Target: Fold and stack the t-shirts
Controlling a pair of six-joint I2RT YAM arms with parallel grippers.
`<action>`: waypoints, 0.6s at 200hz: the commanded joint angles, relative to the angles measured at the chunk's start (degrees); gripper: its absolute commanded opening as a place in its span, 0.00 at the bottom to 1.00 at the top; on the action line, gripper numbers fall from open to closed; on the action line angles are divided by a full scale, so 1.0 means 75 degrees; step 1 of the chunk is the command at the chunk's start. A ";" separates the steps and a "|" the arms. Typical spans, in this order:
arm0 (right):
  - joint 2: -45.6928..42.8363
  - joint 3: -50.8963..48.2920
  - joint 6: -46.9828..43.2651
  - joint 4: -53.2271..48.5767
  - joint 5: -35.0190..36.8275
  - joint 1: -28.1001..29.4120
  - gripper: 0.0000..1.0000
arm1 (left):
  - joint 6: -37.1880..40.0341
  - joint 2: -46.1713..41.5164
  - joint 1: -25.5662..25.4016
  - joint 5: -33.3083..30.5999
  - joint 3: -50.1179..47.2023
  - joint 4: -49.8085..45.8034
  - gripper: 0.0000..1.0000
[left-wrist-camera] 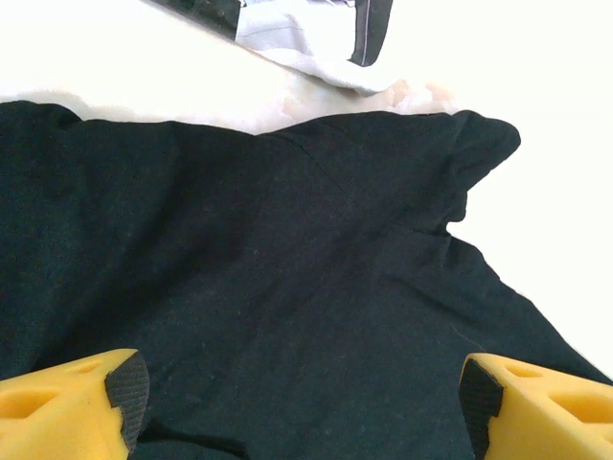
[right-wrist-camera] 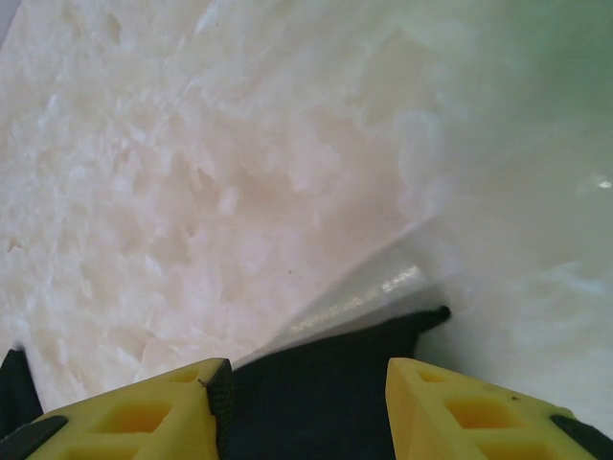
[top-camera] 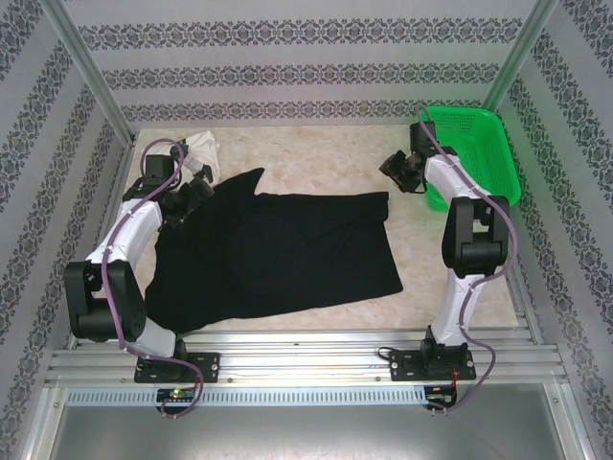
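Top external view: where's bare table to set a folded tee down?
Widest free patch: the back strip of table between the white t-shirt and the green basket, behind the black t-shirt. A narrower one lies between that shirt's right edge and the right arm. Crowded: back-left corner, where the left arm sits by both shirts.

Jaws parted: left gripper (left-wrist-camera: 302, 402), right gripper (right-wrist-camera: 306, 393)

The left arm (top-camera: 129, 235) and right arm (top-camera: 452, 307) match: white tubular links between bulky black joint housings, with a purple cable (top-camera: 117, 316) looping along each down to a black base plate (top-camera: 177, 366). The left claw (left-wrist-camera: 302, 393) and right claw (right-wrist-camera: 306, 398) have blocky yellow fingers (left-wrist-camera: 57, 407) with hollow cut-outs and black pads (left-wrist-camera: 129, 388).
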 commanded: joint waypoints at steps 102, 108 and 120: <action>0.1428 0.1101 0.0163 -0.1168 0.0414 0.0274 0.47 | 0.0392 0.0183 -0.0066 0.0149 0.0087 0.0086 0.86; 0.1462 0.1099 0.0150 -0.1199 0.0424 0.0287 0.47 | 0.0407 0.0183 -0.0066 0.0143 0.0100 0.0082 0.86; 0.1539 0.1089 0.0107 -0.1301 0.0467 0.0328 0.46 | 0.0406 0.0194 -0.0066 0.0143 0.0101 0.0095 0.86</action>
